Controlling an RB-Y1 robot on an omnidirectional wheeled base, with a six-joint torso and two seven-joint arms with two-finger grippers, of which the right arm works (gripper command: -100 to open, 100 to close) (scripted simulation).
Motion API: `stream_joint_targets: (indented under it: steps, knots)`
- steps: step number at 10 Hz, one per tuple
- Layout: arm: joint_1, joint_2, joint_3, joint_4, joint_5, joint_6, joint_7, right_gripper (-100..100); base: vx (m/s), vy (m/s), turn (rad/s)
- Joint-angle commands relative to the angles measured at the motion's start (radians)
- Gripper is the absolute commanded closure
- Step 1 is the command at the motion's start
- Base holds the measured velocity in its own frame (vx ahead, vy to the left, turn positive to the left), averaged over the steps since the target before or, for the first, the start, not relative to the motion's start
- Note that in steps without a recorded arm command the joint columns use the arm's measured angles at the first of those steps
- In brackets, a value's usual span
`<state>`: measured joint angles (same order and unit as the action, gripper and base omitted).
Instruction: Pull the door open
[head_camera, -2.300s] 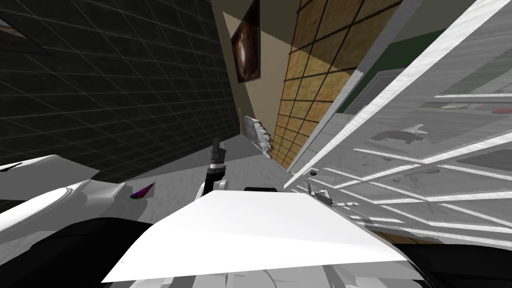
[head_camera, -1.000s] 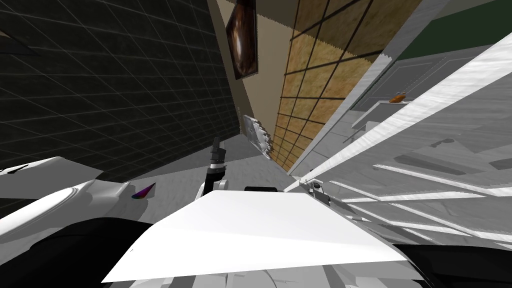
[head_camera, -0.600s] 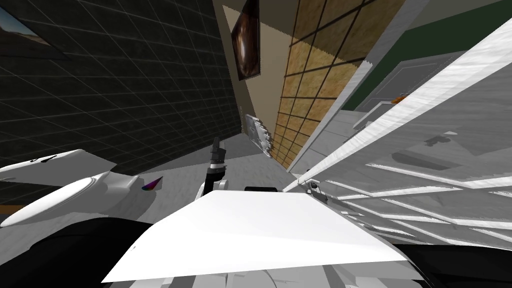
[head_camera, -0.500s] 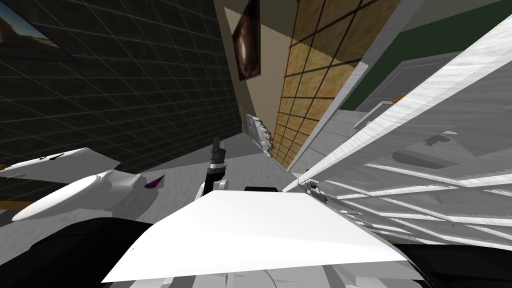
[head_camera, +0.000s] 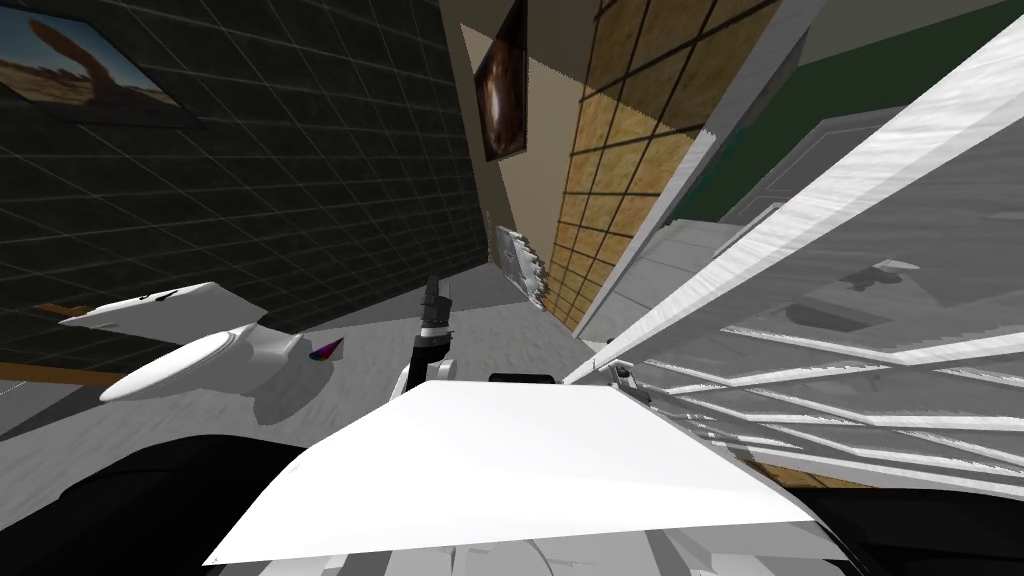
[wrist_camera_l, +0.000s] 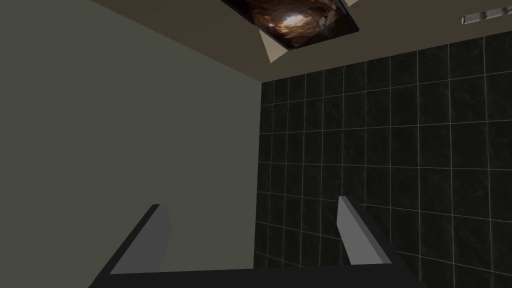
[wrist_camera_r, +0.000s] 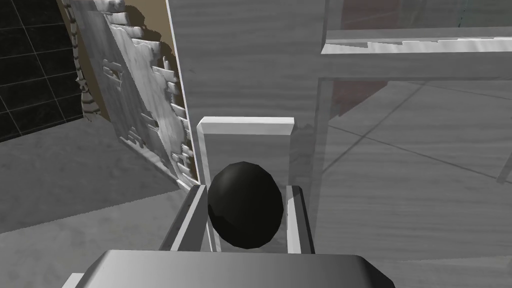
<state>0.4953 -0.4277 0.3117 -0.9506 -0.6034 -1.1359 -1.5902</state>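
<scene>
Right gripper (wrist_camera_r: 246, 220): its two thin, light grey blades press on either side of the knob (wrist_camera_r: 244, 204), clamped on it. The knob is a matt black ball, faceted and slightly egg-shaped. It sits between the blades, just off the gripper's dark box.

Directly behind the knob is a plain white rectangular plate (wrist_camera_r: 245, 126), flat and square-cornered. The plate is mounted on the door (wrist_camera_r: 250, 55), which is grey with a faint wood grain. The knob is close to the door's free edge. To the hinge side of the knob, pale bars frame see-through panes (wrist_camera_r: 415, 150).

In the head view my right arm reaches low and forward to that door edge.

Left gripper (wrist_camera_l: 250, 202): well apart from the knob, on my left, with the forearm raised upright. Its blades are spread and hold nothing.

Past the knob and beyond the door edge is a ragged grey relief panel (wrist_camera_r: 135, 95), standing on a mottled grey floor (wrist_camera_r: 75, 170). Farther off is a dark wall (head_camera: 250, 150) of square tiles. A smooth white toilet (head_camera: 190, 362) is far left of the knob.
</scene>
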Motion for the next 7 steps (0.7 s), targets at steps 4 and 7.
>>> stream_joint_targets:
  steps: [4, 7]
  knots:
    - [-0.002, -0.025, 0.034, 0.022, 0.029, -0.039, -0.030, 100, -0.226, 0.005, 0.094]
    - [-0.005, -0.038, 0.052, 0.035, 0.045, -0.060, -0.047, 100, -0.215, -0.022, 0.082]
